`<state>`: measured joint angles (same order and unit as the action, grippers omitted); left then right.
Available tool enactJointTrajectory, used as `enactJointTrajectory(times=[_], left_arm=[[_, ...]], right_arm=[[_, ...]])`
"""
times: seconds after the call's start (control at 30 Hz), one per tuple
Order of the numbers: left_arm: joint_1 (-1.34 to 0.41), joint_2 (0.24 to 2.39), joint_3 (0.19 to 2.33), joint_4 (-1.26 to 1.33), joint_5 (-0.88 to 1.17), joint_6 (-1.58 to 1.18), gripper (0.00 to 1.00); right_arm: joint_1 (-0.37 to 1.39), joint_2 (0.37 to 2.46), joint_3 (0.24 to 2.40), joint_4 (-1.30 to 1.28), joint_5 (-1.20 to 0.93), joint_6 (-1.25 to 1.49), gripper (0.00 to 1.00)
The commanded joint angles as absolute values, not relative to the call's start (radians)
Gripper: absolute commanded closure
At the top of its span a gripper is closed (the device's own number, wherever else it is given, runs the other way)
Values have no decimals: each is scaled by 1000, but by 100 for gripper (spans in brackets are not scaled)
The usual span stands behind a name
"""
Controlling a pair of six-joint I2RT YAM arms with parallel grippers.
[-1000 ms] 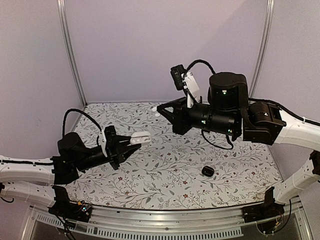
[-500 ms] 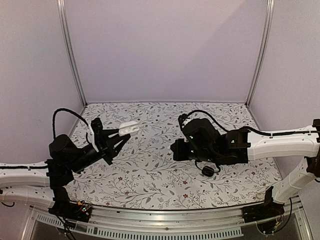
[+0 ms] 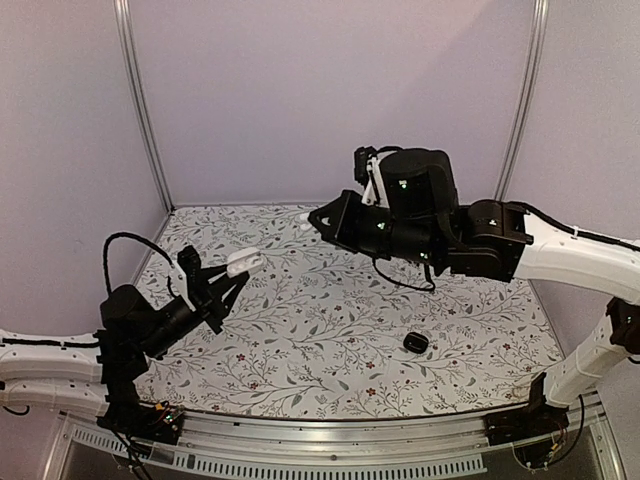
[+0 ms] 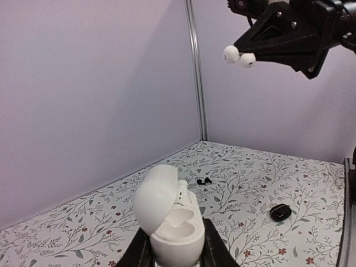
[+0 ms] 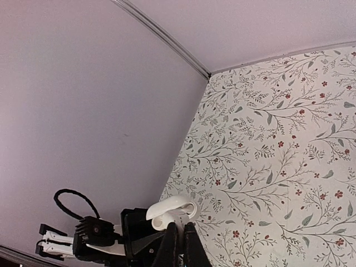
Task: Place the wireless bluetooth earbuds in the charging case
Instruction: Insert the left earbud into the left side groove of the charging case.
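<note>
Left claw [image 4: 173, 247] clasps an open white pebble-shaped charging case [image 4: 167, 217]; right claw [image 4: 240, 57] hangs high, pinched shut.
Two tiny dark earbuds [image 4: 203, 181] lie toward the far corner; best taken one at a time, case level.

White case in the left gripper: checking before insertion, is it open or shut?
Open. The white case in the left gripper has its lid swung up, hollows exposed.

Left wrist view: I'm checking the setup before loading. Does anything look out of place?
Yes: two tiny dark earbuds lie loose on the table, well apart from the open white case, which the left hand holds in the air.
</note>
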<state>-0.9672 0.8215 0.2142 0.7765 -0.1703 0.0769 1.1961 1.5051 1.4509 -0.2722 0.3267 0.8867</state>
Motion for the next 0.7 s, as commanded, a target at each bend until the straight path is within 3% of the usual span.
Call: enactJointTrajectory(times=[0.0, 0.67], left_arm=[[-956, 832, 217, 840, -237, 93, 100], [-956, 964, 200, 1096, -328, 327, 100]], right_arm=[[1195, 1559, 1528, -322, 260, 930, 100], [1195, 1747, 1782, -455, 53, 1085, 100]])
